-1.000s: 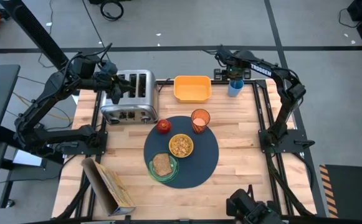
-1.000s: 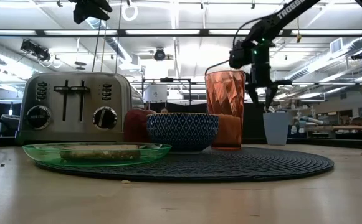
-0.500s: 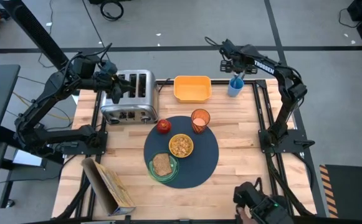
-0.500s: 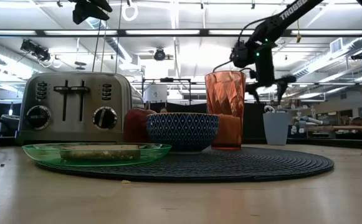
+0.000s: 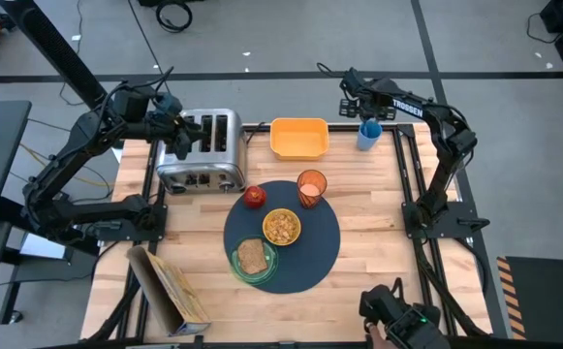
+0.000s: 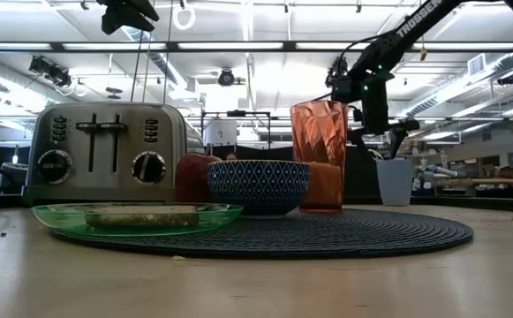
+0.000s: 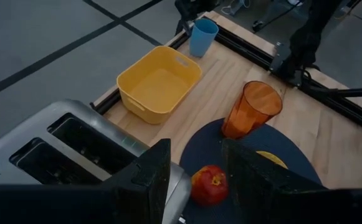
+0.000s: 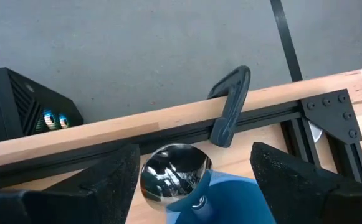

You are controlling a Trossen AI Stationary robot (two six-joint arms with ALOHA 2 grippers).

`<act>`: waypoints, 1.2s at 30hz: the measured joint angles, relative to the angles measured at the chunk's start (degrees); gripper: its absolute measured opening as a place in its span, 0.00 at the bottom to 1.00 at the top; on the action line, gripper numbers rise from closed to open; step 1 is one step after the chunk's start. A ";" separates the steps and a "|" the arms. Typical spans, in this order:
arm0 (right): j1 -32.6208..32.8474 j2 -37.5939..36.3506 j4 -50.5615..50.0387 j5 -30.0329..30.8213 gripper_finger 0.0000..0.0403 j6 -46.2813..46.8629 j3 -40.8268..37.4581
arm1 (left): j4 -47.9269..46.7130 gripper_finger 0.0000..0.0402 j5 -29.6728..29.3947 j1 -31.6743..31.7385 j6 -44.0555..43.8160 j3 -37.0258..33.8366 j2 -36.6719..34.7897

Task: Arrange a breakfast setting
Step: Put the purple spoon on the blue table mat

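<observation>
The dark round mat (image 5: 315, 257) lies mid-table. On it stand the blue patterned bowl (image 5: 281, 227), the green plate (image 5: 269, 274) with the toast (image 5: 252, 256), the red apple (image 5: 254, 197) and the orange cup (image 5: 311, 186). The spoon (image 8: 171, 174) stands bowl-up in a blue cup (image 5: 367, 134) at the far right corner; its handle is hidden inside. My right gripper (image 8: 193, 152) is open just above that cup, a finger on either side of the spoon's bowl without touching it. My left gripper (image 5: 177, 139) hangs open and empty over the toaster.
The silver toaster (image 5: 203, 150) stands at the far left and the yellow tub (image 5: 298, 139) at the far middle. A cereal box (image 5: 170, 291) lies at the near left. Black frame rails and a clamp (image 8: 230, 102) run along the far edge by the blue cup.
My right gripper has drawn a little toward the far edge, and its fingers have spread apart. The spoon has stayed in the cup. The left arm has kept still.
</observation>
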 joint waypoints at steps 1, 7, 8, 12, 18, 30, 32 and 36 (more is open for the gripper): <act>0.14 0.00 0.00 -0.04 0.76 0.04 0.00 | 0.25 0.38 0.00 0.00 0.01 0.00 0.00; 1.65 0.00 -0.11 -0.03 0.62 1.86 0.00 | 1.49 0.38 0.00 0.04 0.10 0.00 0.00; 1.98 0.00 -0.11 0.15 0.60 1.96 0.00 | 1.54 0.38 0.00 0.04 0.10 0.00 0.00; 3.09 0.00 -0.20 2.06 0.53 2.12 0.00 | 1.60 0.38 -0.02 0.04 0.13 0.00 0.00; 3.91 0.00 -0.66 3.47 0.47 3.17 0.00 | 1.63 0.38 -0.01 0.04 0.15 0.00 0.00; 5.68 0.00 -3.30 7.88 0.41 3.72 0.00 | 1.62 0.38 0.00 0.04 0.86 0.00 0.00; 6.04 0.00 -3.93 9.08 0.40 4.54 0.00 | 1.63 0.38 0.00 0.04 0.92 0.00 0.00; 6.22 0.00 -4.00 10.05 0.40 5.36 0.00 | 1.62 0.38 -0.02 0.04 1.61 -0.02 0.00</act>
